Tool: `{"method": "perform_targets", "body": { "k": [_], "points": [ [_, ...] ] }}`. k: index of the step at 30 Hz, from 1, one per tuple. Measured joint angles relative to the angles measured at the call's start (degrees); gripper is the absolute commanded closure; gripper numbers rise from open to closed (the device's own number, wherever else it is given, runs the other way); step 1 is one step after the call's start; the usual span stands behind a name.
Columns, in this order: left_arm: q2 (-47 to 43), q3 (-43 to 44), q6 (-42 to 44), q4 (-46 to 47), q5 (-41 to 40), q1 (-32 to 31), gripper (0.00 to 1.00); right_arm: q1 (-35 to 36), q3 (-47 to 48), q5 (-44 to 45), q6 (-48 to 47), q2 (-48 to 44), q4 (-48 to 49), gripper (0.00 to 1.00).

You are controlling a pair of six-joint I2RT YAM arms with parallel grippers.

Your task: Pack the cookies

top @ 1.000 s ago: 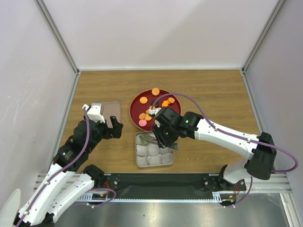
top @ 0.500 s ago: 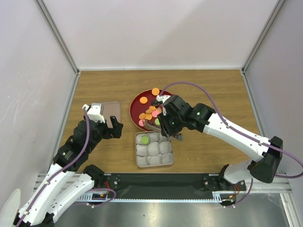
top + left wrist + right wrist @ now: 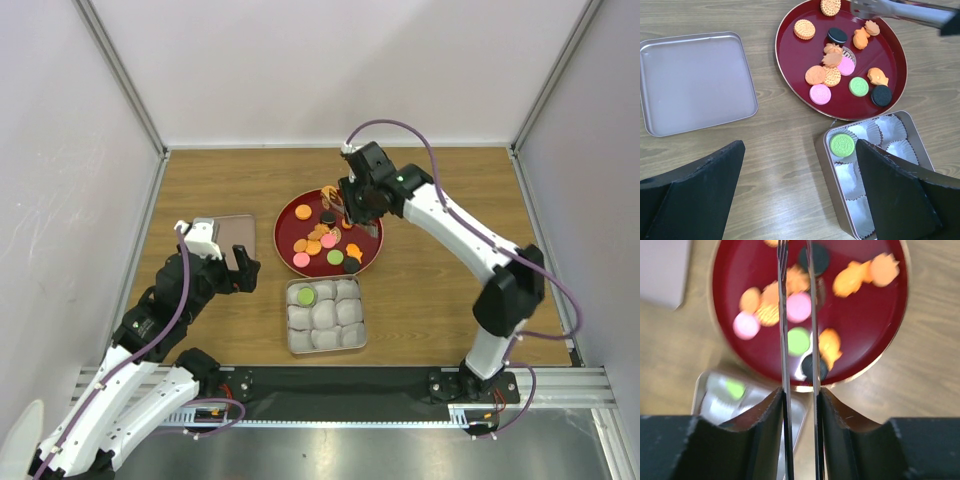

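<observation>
Right gripper [image 3: 801, 399] has the tongs [image 3: 782, 330] clamped at the handle end. The two arms are squeezed nearly parallel with a thin gap, and nothing's pinched between them as far as I can see. Most of the cookies [image 3: 820, 94] sit on the red plate [image 3: 800, 60], right under and on either side of the tong arms. One green cookie [image 3: 842, 145] is in the tin [image 3: 824, 162], back by the handle end and off to the left. Left gripper [image 3: 800, 145] hangs wide open.

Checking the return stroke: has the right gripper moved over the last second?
Yes. The right gripper left the square tin's far edge, crossing to the red plate's far side.
</observation>
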Motion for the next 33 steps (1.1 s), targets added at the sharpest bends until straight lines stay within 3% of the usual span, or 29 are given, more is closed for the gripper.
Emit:
{"method": "perform_targets", "body": {
  "k": [11,33],
  "points": [
    [0.61,0.00,0.00,0.00,0.02,-0.09,0.00,-5.03,12.63,2.71,-0.46,16.13,0.44,0.46],
    [0.85,0.00,0.02,-0.02,0.00,-0.24,0.00,-5.20,13.66,2.21,0.94,22.12,1.60,0.47]
  ]
}}
